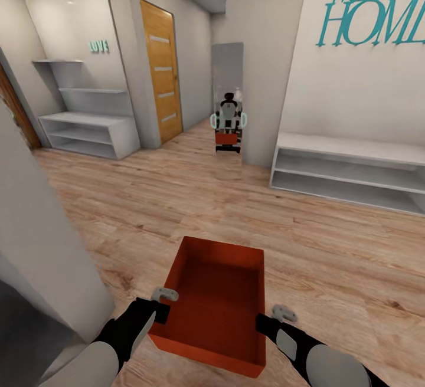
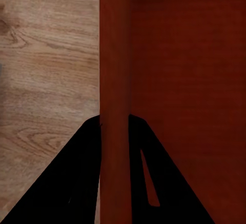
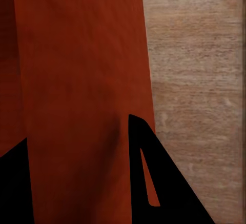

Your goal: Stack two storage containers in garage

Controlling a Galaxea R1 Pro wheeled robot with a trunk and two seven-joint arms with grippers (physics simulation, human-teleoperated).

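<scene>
One orange-red storage container [image 1: 215, 307] is carried low in front of the robot, at 6 o'clock in the head view, above pale wood-plank flooring [image 1: 177, 204]. It is lidless and nothing lies inside it. The left gripper [image 1: 158, 311] pinches the container's left wall at 7 o'clock; in the left wrist view its two black fingers [image 2: 77, 178] stand one on each side of the thin red wall [image 2: 115, 106]. The right gripper [image 1: 267, 323] clamps the right wall at 5 o'clock, and the right wrist view shows a finger [image 3: 159, 183] on either side of that wall [image 3: 87, 80].

Ahead at 12 o'clock a tall mirror [image 1: 228, 101] leans on the grey wall and reflects the robot with its red load. One wood-panelled door [image 1: 160, 71] stands at 11 o'clock. Two white open shelf units show: one [image 1: 88, 130] at 10 o'clock, one [image 1: 348, 171] at 3 o'clock beneath teal wall lettering [image 1: 372, 6]. A small teal sign [image 1: 98, 46] hangs above the left shelves.
</scene>
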